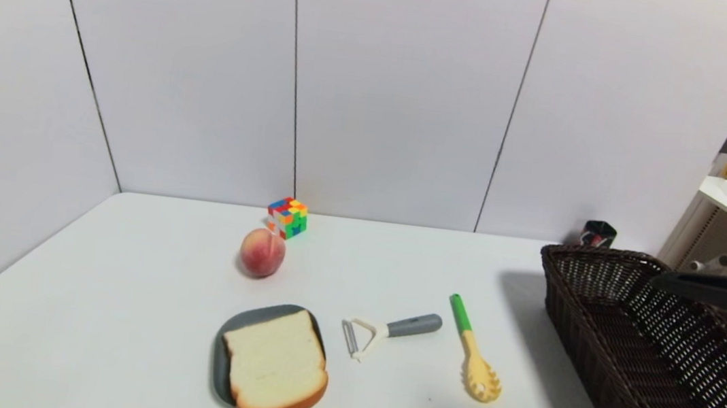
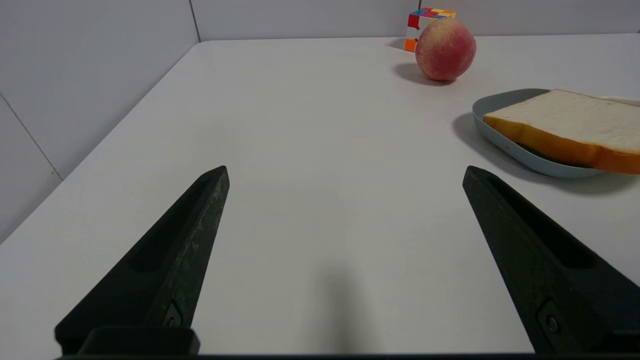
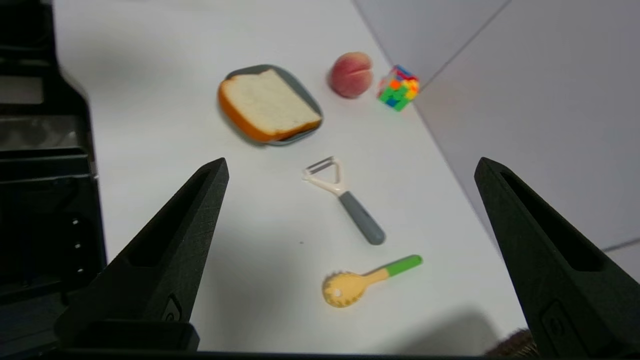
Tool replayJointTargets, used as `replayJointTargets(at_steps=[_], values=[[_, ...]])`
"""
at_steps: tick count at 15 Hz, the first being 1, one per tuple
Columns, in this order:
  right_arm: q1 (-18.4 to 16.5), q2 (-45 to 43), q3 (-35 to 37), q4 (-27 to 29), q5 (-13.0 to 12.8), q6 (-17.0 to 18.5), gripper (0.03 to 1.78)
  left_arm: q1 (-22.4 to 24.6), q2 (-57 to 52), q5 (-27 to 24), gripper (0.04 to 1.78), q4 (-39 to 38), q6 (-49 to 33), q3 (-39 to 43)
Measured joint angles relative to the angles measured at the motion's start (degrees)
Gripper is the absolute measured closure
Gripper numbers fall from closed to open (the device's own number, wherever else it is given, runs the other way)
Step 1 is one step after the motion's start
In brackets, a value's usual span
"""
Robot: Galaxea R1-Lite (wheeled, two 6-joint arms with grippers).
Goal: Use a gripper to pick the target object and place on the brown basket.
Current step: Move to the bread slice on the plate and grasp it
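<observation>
The slice of white bread (image 1: 275,364) with an orange-brown crust lies on a grey plate (image 1: 222,352) at the front middle of the table. The brown wicker basket (image 1: 660,361) stands at the right and looks empty. My right gripper (image 3: 351,164) is open and empty, high above the table beside the basket; one finger (image 1: 703,289) shows over the basket's rim. It looks toward the bread (image 3: 267,102). My left gripper (image 2: 346,172) is open and empty, low over bare table to the left of the bread (image 2: 570,120). It is out of the head view.
A peach (image 1: 262,253) and a colourful cube (image 1: 287,217) sit behind the plate. A grey-handled peeler (image 1: 390,330) and a yellow pasta spoon with a green handle (image 1: 473,353) lie between the plate and the basket. A small black object (image 1: 598,232) stands behind the basket.
</observation>
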Motion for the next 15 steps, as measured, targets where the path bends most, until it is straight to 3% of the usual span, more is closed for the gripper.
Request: replayJointTargets(at_steps=[5, 10, 15], values=[[8.83, 10.45, 0.16, -2.26, -0.68, -0.62, 0.11, 0.00, 0.00, 0.00, 0.13, -0.02, 0.00, 0.00], [17.51, 17.03, 0.60, -3.05, -7.30, -0.82, 0.11, 0.00, 0.02, 0.00, 0.13, -0.02, 0.02, 0.00], [22.47, 23.37, 1.23, -8.09, -8.13, -3.11, 0.11, 0.00, 0.00, 0.00, 0.13, 0.00, 0.02, 0.00]])
